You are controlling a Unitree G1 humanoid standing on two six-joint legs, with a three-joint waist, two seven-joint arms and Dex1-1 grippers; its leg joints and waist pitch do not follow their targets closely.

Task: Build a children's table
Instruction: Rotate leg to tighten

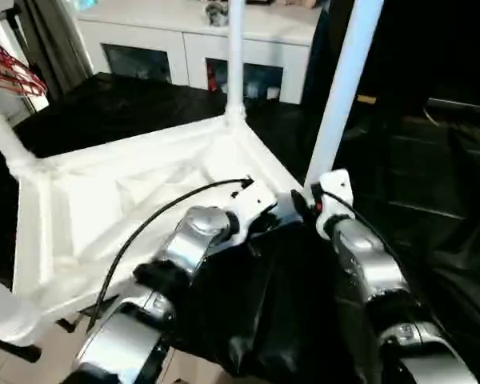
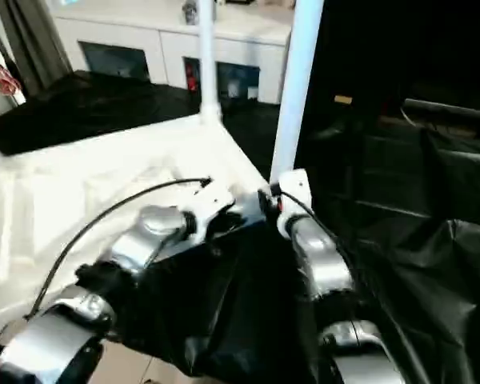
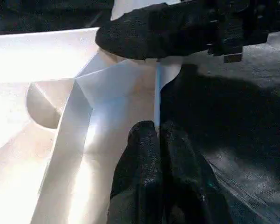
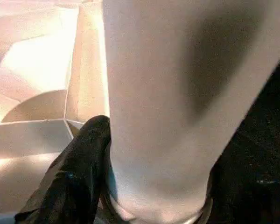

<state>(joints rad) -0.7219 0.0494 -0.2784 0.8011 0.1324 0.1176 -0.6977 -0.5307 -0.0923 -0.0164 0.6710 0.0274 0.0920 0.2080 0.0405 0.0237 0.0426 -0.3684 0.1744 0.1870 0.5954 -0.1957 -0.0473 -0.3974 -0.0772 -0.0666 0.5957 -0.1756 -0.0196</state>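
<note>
The children's table (image 1: 128, 200) lies upside down on black cloth, its ribbed underside facing up. White legs stand in its corner sockets: one at the far corner (image 1: 235, 56), one at the left (image 1: 0, 128), one at the near left (image 1: 4, 308). My right gripper (image 4: 163, 154) is shut on the base of the near right leg (image 1: 344, 88), with a black finger (image 4: 84, 154) on each side of the tube. Beside that corner, my left gripper (image 3: 157, 128) is shut on the thin rim (image 3: 157, 93) of the table top.
A white cabinet (image 1: 192, 48) with glass doors stands behind the table. Red hangers (image 1: 12, 72) hang at the far left. Black cloth (image 1: 432, 200) covers the surface to the right and front. Light floor (image 1: 32, 360) shows at the bottom left.
</note>
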